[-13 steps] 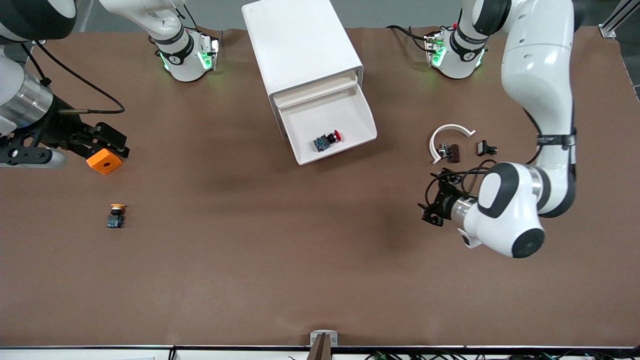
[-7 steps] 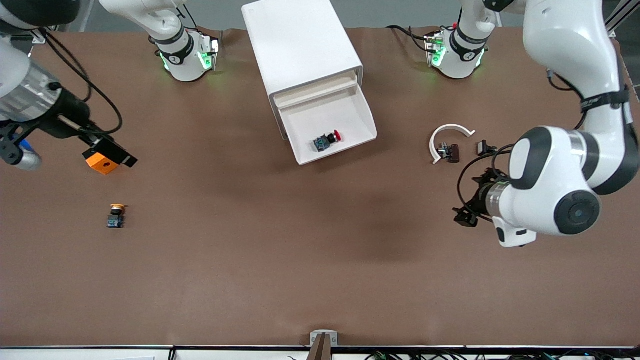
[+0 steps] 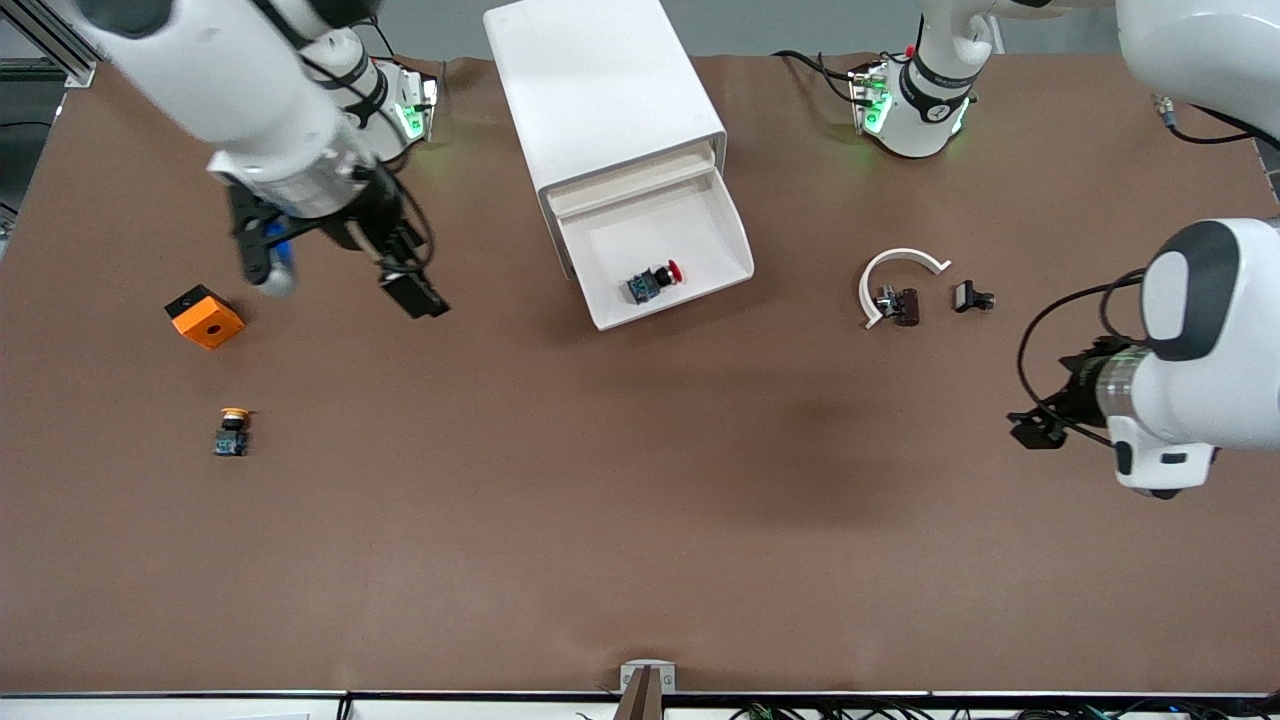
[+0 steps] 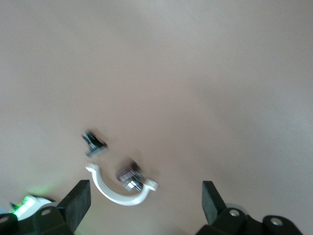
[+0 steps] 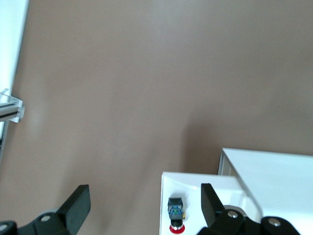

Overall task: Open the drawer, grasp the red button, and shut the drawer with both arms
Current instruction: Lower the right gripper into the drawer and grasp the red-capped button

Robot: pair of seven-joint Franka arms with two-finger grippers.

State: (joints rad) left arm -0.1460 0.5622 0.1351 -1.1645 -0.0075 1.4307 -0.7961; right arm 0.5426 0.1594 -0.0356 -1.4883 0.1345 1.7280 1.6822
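The white cabinet (image 3: 600, 90) stands at the table's back middle. Its drawer (image 3: 700, 215), second from the top, is pulled open. The red-capped button (image 3: 655, 280) lies on its side in the drawer, near the front edge. My right gripper (image 3: 410, 290) is open and empty, over bare table between the orange cube and the drawer. In the right wrist view the button (image 5: 175, 213) and drawer (image 5: 195, 181) show beside my open right gripper (image 5: 144, 208). My left gripper (image 3: 1032, 432) is open and empty, over bare table toward the left arm's end; it also shows in the left wrist view (image 4: 144, 203).
An orange cube with a hole (image 3: 205, 318) and a yellow-orange-capped button (image 3: 232, 432) lie toward the right arm's end. A white curved piece (image 3: 895, 275) and two small dark parts (image 3: 900, 305) lie toward the left arm's end, also showing in the left wrist view (image 4: 117, 193).
My right gripper has left the orange cube on the table and swung toward the drawer. My left arm has moved away from the drawer toward its own end.
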